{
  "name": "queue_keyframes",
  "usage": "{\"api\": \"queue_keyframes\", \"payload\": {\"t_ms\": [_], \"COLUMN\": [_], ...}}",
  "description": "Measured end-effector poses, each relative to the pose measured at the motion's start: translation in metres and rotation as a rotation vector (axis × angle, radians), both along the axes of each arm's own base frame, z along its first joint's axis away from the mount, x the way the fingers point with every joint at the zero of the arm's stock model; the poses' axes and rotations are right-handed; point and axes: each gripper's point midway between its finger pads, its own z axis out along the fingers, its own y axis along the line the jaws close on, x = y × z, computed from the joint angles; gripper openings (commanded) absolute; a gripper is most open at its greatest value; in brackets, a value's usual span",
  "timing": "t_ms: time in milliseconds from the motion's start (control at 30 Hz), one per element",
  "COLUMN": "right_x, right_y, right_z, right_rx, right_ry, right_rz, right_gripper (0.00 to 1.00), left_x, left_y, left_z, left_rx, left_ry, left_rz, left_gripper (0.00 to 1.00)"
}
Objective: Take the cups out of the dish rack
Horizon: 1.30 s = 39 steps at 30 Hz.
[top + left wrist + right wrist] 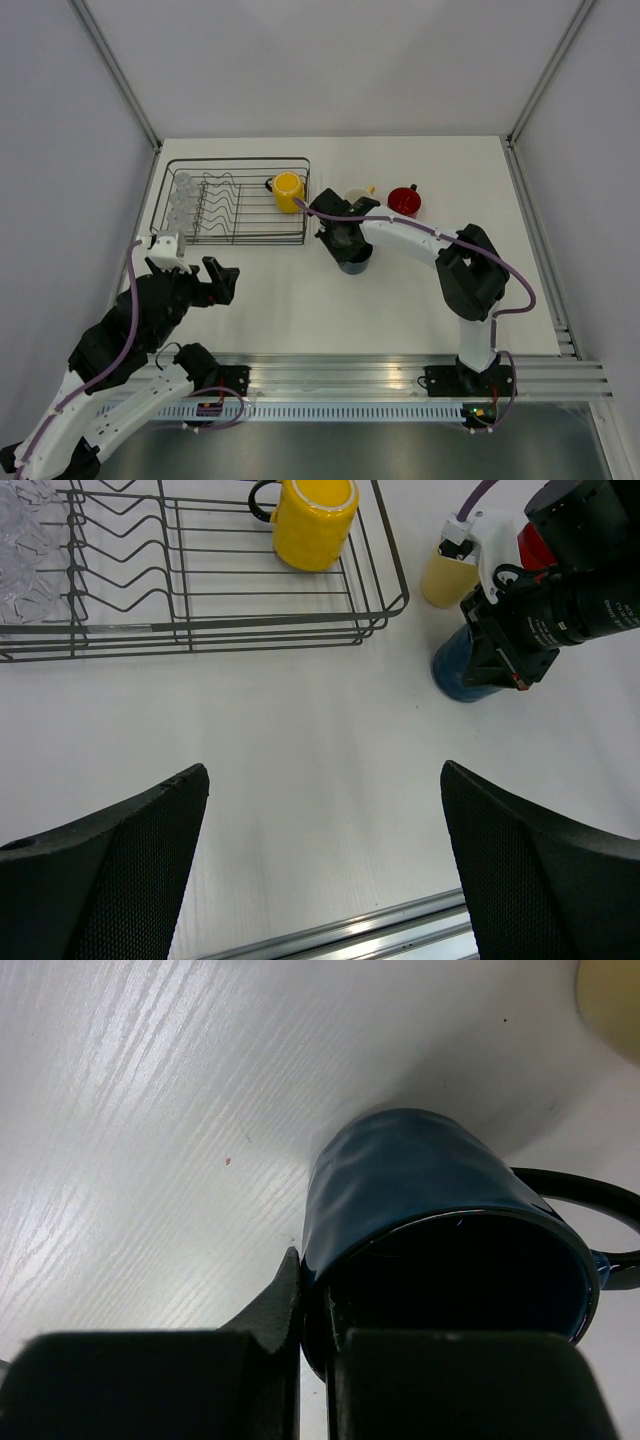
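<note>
The black wire dish rack [240,160] stands at the back left; it also shows in the left wrist view [385,575]. A bright yellow mug [287,190] [312,520] stands in its right end, and clear glass tumblers [182,200] [25,550] in its left end. My right gripper [345,245] [315,1300] is shut on the rim of the dark blue mug [356,264] [410,1180], one finger inside and one outside, just right of the rack at table height. My left gripper [215,282] [325,810] is open and empty over bare table in front of the rack.
A pale cream mug [358,195] [445,577] and a red mug [404,200] stand on the table right of the rack, behind the right arm. The aluminium rail [400,365] runs along the near edge.
</note>
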Motion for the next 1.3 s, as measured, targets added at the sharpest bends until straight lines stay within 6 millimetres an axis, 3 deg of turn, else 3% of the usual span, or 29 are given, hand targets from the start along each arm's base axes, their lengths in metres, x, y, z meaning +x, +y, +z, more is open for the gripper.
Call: {"api": "queue_keyframes", "payload": {"t_ms": [433, 733, 833, 967, 1033, 1067, 1100, 1133, 1300], "right_x": [0.005, 0.012, 0.011, 0.005, -0.002, -0.008, -0.013, -0.019, -0.054], "right_y": [0.003, 0.007, 0.004, -0.005, -0.013, -0.018, -0.021, -0.024, -0.044], "right_z": [0.0, 0.031, 0.058, 0.118, 0.147, 0.163, 0.173, 0.185, 0.209], "right_rx": [-0.011, 0.034, 0.07, 0.178, 0.257, 0.302, 0.342, 0.403, 0.583], "right_ry": [0.002, -0.055, -0.099, -0.22, -0.293, -0.332, -0.36, -0.398, -0.491], "right_rz": [-0.029, -0.034, -0.038, -0.046, -0.049, -0.05, -0.047, -0.043, -0.017], "right_gripper": [0.33, 0.58, 0.63, 0.67, 0.75, 0.91, 0.98, 0.98, 0.98], "left_x": [0.005, 0.022, 0.033, 0.056, 0.07, 0.078, 0.086, 0.094, 0.132], "left_y": [-0.004, -0.022, -0.029, -0.038, -0.046, -0.05, -0.053, -0.058, -0.072], "left_z": [-0.002, -0.02, -0.02, -0.023, -0.027, -0.031, -0.035, -0.038, -0.042], "left_rx": [0.011, 0.071, 0.075, 0.103, 0.125, 0.139, 0.154, 0.162, 0.144], "left_ry": [0.011, 0.127, 0.164, 0.211, 0.226, 0.236, 0.249, 0.262, 0.301], "left_rz": [0.001, 0.011, 0.052, 0.127, 0.159, 0.172, 0.184, 0.196, 0.287], "left_gripper": [1.0, 1.0, 1.0, 1.0, 1.0, 1.0, 1.0, 1.0, 1.0]}}
